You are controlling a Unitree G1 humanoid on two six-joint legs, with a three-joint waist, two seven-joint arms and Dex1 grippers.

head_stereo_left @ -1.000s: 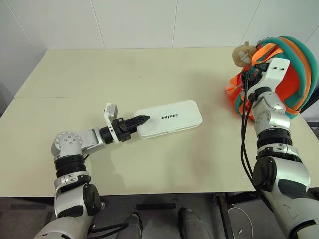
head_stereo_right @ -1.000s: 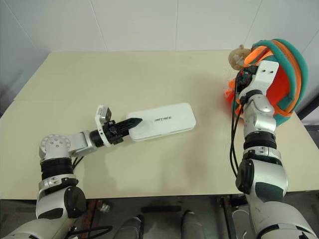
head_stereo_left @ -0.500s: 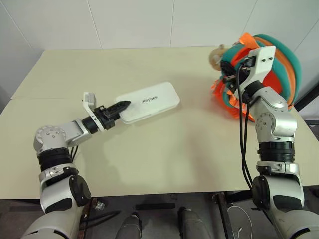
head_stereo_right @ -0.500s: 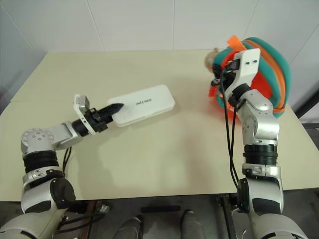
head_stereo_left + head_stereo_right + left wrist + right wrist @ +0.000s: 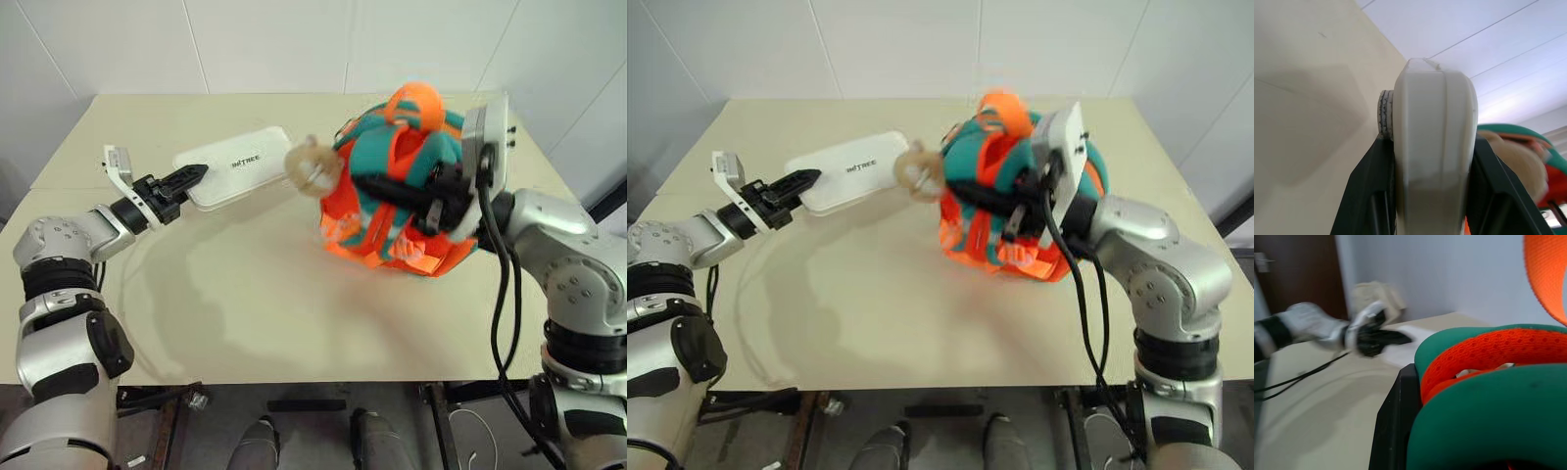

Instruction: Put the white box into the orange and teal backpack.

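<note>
Box-to-bag alignment is the job now: turn the orange and teal backpack (image 5: 402, 186) so its opening faces the white box (image 5: 233, 164), then feed the box in end-first. Left hand (image 5: 178, 184) is clamped on the box's near end, holding it over the bench's (image 5: 294, 323) far-left part. Right hand (image 5: 431, 201) is clamped on a teal strap, bag mid-bench, box's far end just beside its plush charm (image 5: 310, 166).

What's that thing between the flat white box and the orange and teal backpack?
A beige plush animal charm hanging off the rounded orange and teal backpack, overlapping the flat white box's end in both eye views.
</note>
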